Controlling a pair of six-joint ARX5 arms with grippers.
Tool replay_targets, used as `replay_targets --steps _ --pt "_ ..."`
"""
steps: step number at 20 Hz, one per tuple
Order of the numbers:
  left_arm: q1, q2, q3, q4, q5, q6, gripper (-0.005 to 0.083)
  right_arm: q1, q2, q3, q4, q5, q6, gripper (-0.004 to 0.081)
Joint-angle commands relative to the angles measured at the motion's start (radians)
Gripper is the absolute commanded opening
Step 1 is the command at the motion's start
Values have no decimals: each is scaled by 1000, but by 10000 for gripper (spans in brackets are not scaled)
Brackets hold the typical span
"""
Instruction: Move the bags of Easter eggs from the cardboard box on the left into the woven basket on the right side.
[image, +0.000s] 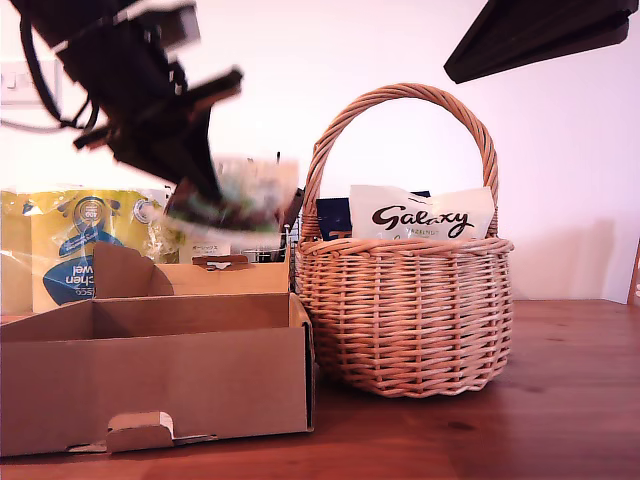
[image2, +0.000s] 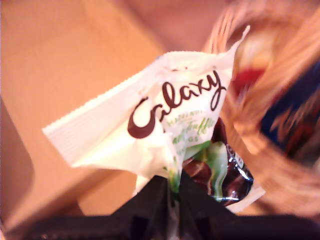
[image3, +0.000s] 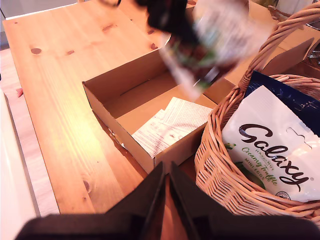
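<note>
Blurred: carried Galaxy bag (image: 235, 195) in exterior view | Hidden: dark blue bag (image3: 292, 97) mostly behind basket's Galaxy bag (image3: 272, 150) | Cut off: woven basket (image3: 235, 175)

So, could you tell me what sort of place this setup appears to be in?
Probably a home room, not a lab: a wooden table, a wall socket on a plain wall, and groceries beside the cardboard box and woven basket.
</note>
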Motion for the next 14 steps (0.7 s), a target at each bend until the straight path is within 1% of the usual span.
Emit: replay_targets --steps 1,4,7,12,14 --pt "9 -7 26 28 3 8 -22 -2 -5 1 3 0 5 -12" --pt "12 -8 51 23 3 8 -22 -2 -5 1 0 1 5 -12" --pt "14 -40 62 -44 6 8 -22 -2 -5 1 -5 0 4 -12" --pt "4 -99 62 -156 114 8 -22 -3 -5 1 -6 16 -6 -12" --pt "-9 -117 62 -184 178 8 -22 -3 -5 1 -6 34 -6 -12"
